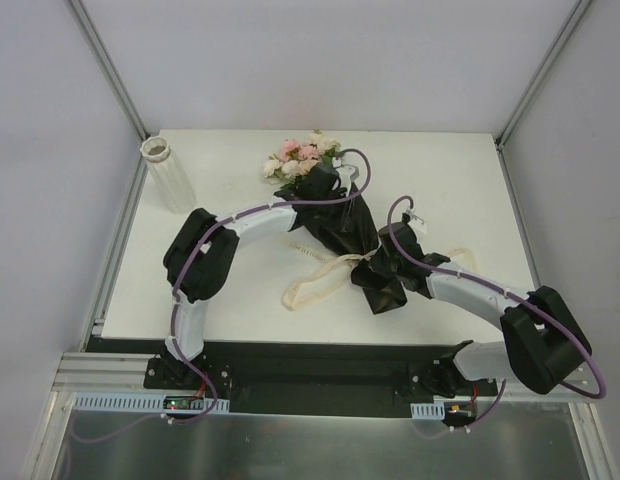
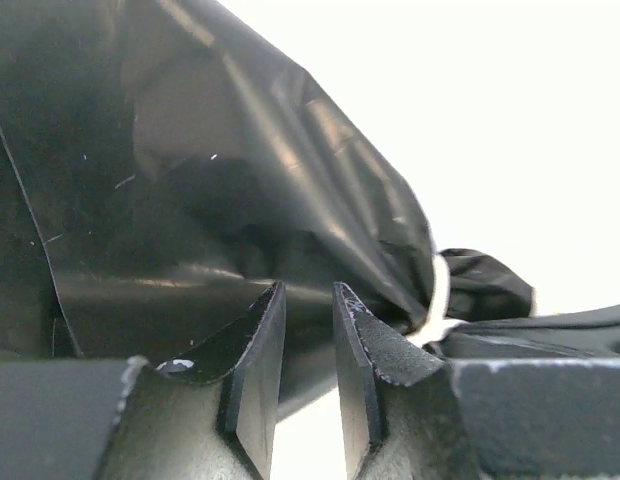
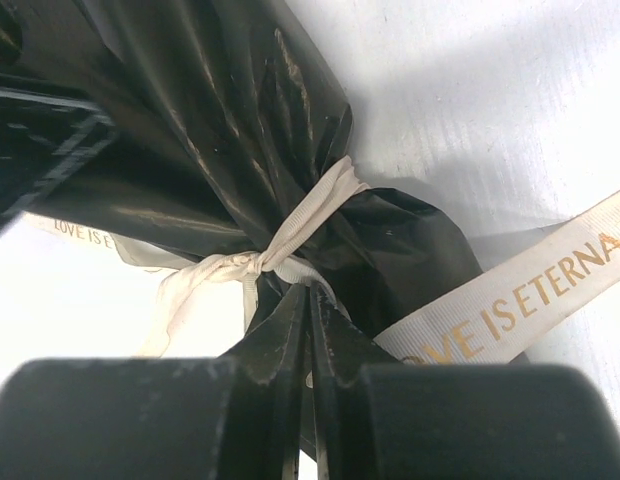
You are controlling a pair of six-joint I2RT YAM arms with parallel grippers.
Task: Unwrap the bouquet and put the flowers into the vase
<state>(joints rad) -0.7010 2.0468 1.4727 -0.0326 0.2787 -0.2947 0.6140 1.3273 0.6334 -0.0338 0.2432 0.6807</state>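
Two claws work the bouquet (image 1: 355, 228) lying mid-table, flowers (image 1: 302, 155) pointing away, vase (image 1: 168, 175) well off at far left. Up top the left claw (image 2: 310, 300) stands narrowly parted, black wrap (image 2: 190, 200) just beyond its tips. Lower down, the right claw (image 3: 308, 300) is pressed together at the ribbon (image 3: 300, 235) knot (pinching it? can't tell), tails sprawled over the table (image 1: 450, 180).

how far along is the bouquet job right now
Done: nothing yet; the ribbon is tied round the wrap. In hand: the right end effector is shut at the knot, whether pinching it is unclear; the left end effector, slightly open, faces the wrap. To do: untie, unwrap, and move the flowers into the vase, which holds none.
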